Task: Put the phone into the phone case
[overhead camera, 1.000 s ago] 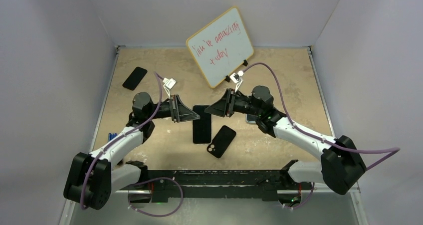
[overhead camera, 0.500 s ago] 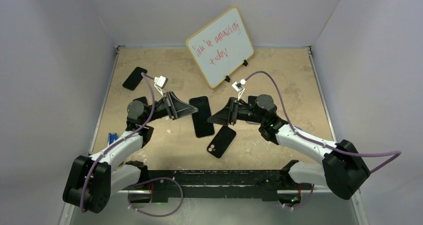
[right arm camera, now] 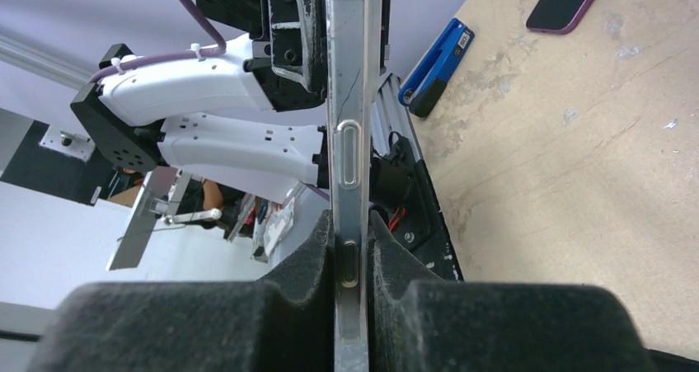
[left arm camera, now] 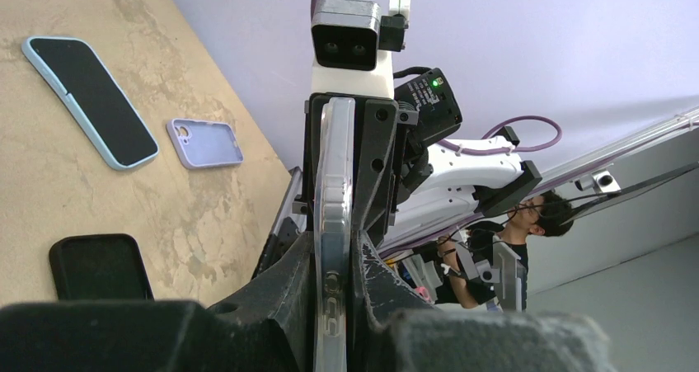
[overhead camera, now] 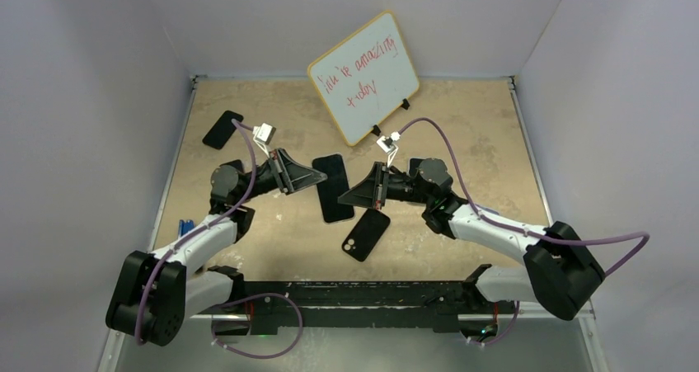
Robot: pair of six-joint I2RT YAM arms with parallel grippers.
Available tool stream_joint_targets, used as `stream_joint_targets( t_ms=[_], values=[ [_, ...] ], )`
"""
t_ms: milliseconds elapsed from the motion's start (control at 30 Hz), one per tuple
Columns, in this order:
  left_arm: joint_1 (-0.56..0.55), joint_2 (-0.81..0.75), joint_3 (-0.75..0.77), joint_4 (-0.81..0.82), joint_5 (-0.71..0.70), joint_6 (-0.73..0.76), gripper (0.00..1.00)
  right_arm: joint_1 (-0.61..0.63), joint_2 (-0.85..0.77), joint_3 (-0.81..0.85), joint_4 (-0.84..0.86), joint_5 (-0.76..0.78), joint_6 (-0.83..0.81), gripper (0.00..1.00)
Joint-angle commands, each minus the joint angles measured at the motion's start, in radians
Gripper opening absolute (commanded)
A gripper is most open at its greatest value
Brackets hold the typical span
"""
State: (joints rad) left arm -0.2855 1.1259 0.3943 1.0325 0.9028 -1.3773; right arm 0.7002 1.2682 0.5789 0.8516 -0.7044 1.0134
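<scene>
A: Gripping anything, the left gripper [overhead camera: 321, 177] and right gripper [overhead camera: 343, 199]?
B: Both are pinching the phone [overhead camera: 333, 187] by its edges at frame centre; the clear phone case [overhead camera: 366, 233] is around it.

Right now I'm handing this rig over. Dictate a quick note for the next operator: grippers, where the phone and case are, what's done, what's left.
Left gripper: shut on one long edge of the phone.
Right gripper: shut on the opposite edge.
Phone: held between the two arms, apparently lifted off the table.
Case: clear, around the phone, held up with it.
Done: phone picked up and gripped by both arms.
Left: finish pressing the phone into the case.
</scene>
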Motion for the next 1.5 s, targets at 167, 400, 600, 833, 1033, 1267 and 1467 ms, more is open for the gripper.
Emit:
stream_joint_targets(
  t_ms=[167,400,600,833,1033,1267,1467],
  values=[
    [-0.002,-0.029,0.087,-0.084,-0.026,0.063,0.40,0.007,-0.011,-0.008,0.057,-0.033,-0.008,0.00],
    [-0.001,-0.040,0.113,-0.211,-0.069,0.134,0.34,0.007,-0.015,-0.017,0.035,-0.042,-0.020,0.00],
    [-0.001,-0.047,0.173,-0.422,-0.085,0.279,0.00,0.006,-0.012,-0.019,0.008,-0.032,-0.030,0.00],
    [-0.001,-0.066,0.225,-0.628,-0.105,0.432,0.21,0.005,-0.022,-0.019,-0.033,-0.001,-0.030,0.00],
    [-0.001,-0.089,0.313,-0.927,-0.186,0.663,0.78,-0.018,-0.054,0.005,-0.220,0.099,-0.101,0.00],
    [-0.001,-0.090,0.325,-1.093,-0.227,0.805,0.85,-0.066,-0.040,0.076,-0.445,0.222,-0.240,0.00],
    [-0.001,-0.055,0.291,-1.121,-0.203,0.842,0.85,-0.139,0.061,0.128,-0.535,0.290,-0.278,0.00]
  ],
)
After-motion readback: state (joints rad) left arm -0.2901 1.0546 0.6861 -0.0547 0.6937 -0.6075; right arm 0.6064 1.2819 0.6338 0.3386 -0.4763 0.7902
